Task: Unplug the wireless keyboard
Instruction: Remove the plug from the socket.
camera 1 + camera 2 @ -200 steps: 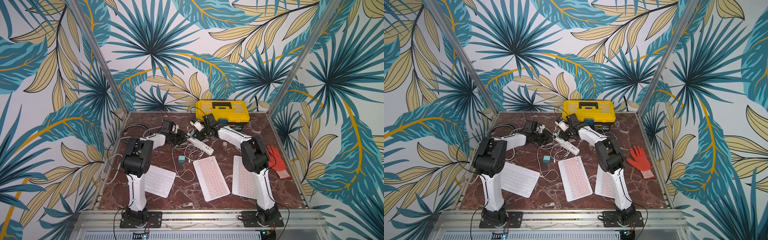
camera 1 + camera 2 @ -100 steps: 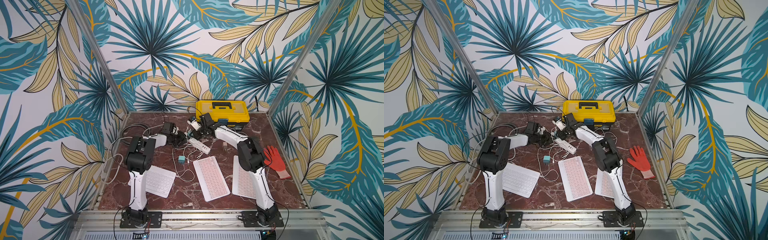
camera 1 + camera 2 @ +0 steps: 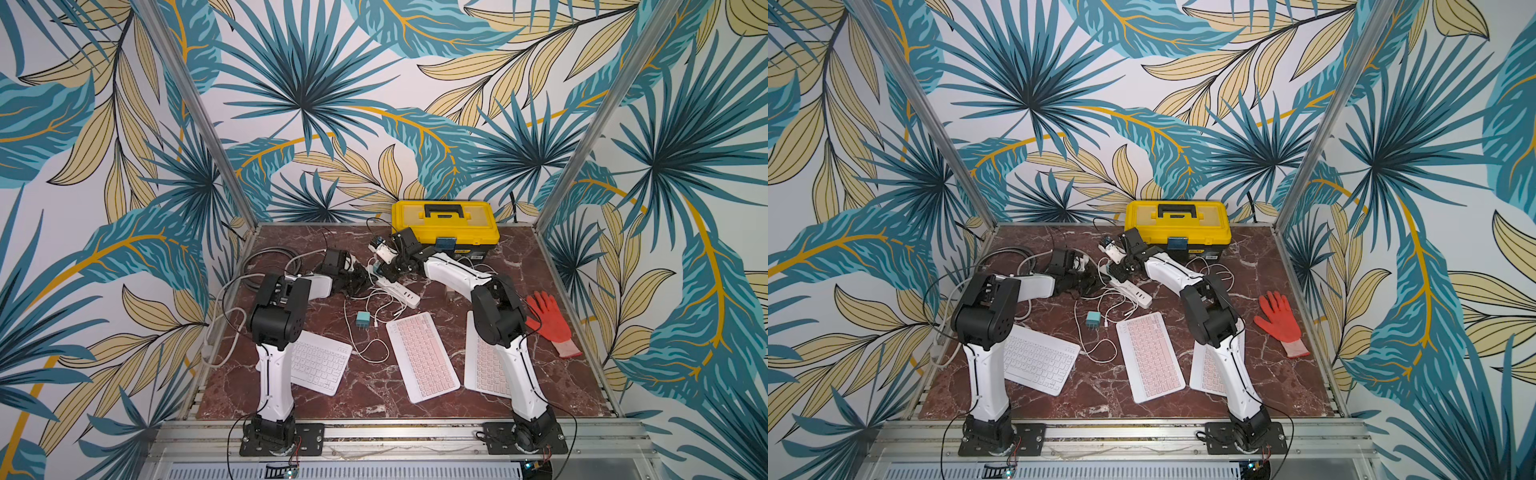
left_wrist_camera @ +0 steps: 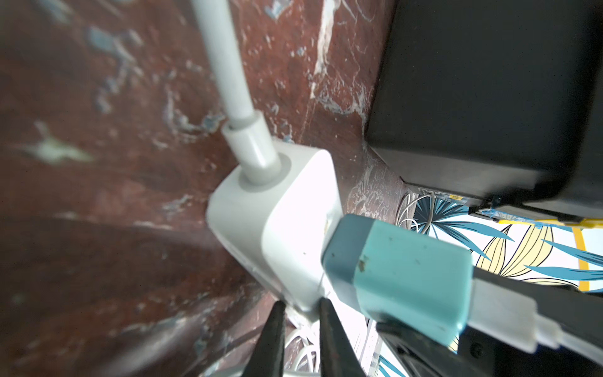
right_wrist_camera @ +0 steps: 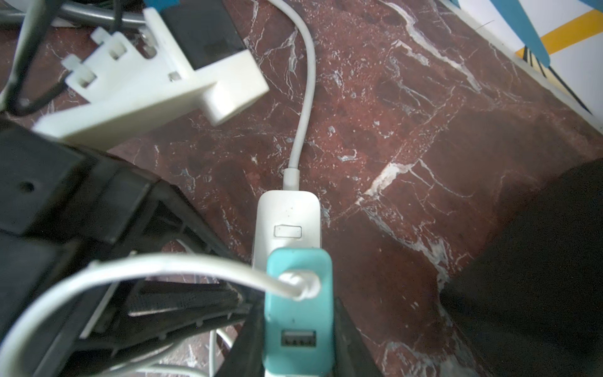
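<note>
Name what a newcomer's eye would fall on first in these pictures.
A yellow toolbox stands out at the back of the table. Three keyboards lie along the front, with a red glove by the right edge. Mid-table, the right hand clamps a teal charger plugged into a white strip.

Keyboards: three – white keyboard (image 3: 318, 368), middle pink keyboard (image 3: 422, 357), side pink keyboard (image 3: 478, 365) (half hidden behind right arm (image 3: 496, 320)). Power strip (image 3: 399, 291): one. Teal chargers: two – loose charger (image 3: 362, 321), plugged charger (image 5: 298, 313) in strip. Yellow toolbox (image 3: 444, 224): one. Orange glove (image 3: 548, 324): one. Robot arms: two, counting left arm (image 3: 274, 320). White cables (image 5: 163, 261) tangled, count unclear.
</note>
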You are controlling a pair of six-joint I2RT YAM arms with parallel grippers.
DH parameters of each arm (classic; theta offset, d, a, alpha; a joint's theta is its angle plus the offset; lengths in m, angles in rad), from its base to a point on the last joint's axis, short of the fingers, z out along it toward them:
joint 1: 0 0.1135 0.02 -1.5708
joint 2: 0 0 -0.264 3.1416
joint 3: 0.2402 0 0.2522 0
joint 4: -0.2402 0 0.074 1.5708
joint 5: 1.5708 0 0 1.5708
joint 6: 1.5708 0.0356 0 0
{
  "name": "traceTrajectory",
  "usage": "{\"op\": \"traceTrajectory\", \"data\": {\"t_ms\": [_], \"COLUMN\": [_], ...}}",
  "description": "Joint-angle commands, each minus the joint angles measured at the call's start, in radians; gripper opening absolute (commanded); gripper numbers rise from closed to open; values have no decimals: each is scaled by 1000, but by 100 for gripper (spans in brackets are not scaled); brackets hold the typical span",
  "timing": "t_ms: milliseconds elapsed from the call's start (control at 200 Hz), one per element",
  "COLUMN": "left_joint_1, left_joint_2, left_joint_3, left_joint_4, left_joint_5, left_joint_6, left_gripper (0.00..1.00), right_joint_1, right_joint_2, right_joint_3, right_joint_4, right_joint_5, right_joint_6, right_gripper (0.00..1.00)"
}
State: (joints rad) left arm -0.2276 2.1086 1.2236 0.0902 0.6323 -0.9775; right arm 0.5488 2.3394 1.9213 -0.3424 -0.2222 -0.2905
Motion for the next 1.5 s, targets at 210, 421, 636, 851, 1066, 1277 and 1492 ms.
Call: {"op": "traceTrajectory", "data": {"t_ms": [210, 421, 636, 851, 1066, 1277, 1492], "left_joint_1": [2, 1, 1, 9, 8, 14, 15], "left_joint_2": [90, 100, 108, 104, 103, 108, 116], "left_joint_3": [-51, -38, -26, -16, -17, -13, 2], "left_joint_4": [-214, -227, -244, -272, -271, -272, -285], "left_joint_5": [-140, -128, -123, -135, -134, -128, -123], "left_joint_6": [30, 36, 31, 43, 48, 48, 51], "left_gripper": [19, 20, 20, 20, 20, 20, 20], "right_joint_1": [-6, 81, 99, 37, -12, 39, 100], "right_joint_2": [57, 50, 7, -37, -21, -109, -118], "right_joint_3": [111, 111, 23, -77, -96, -257, -246], "right_joint_4": [4, -59, -14, 169, 253, 327, 256], "right_joint_5": [-149, -22, -2, -180, -310, -176, -49], "right_joint_6": [240, -10, -84, 208, 394, 256, 89], "right_gripper": [22, 22, 22, 22, 22, 21, 22]}}
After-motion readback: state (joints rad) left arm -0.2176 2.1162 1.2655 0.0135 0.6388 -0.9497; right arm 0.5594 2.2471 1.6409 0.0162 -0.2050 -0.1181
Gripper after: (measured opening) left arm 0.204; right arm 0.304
